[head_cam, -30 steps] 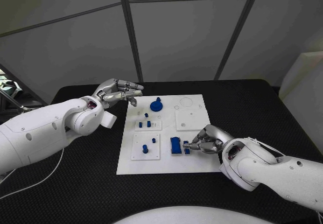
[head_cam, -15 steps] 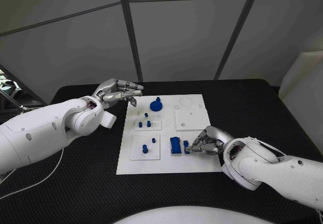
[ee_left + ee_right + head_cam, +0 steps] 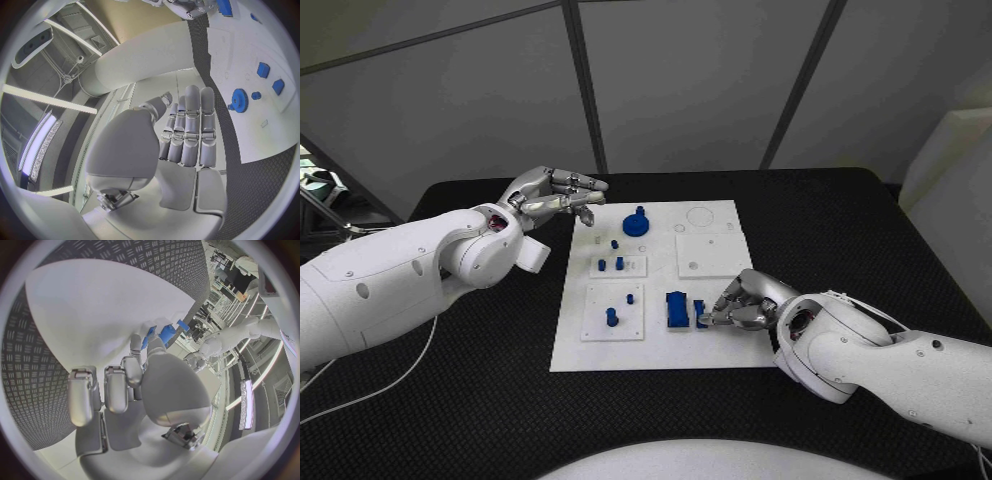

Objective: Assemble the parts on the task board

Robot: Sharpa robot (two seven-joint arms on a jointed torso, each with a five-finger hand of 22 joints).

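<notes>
- Task board: white plate at the middle of the black table, long side running away from the robot.
- Parts on the board: blue gear-like round piece near the far left corner; a small blue peg just below it; two short blue pegs on a raised white oblong tile; two more pegs on the near-left tile.
- Tall blue block stands near the board's near-middle, with a smaller blue piece just beside it on the right.
- Right hand: low over the board's near right part, fingers curled in, fingertips at the smaller blue piece. Whether it actually grips the piece, cannot tell; the right wrist view shows fingertips close by blue parts but the contact is hidden.
- Left hand: raised beside the board's far left corner, off the plate, fingers loosely bent and apart, holding nothing. The left wrist view shows the fingers lying side by side, extended, with the gear beyond them.
</notes>
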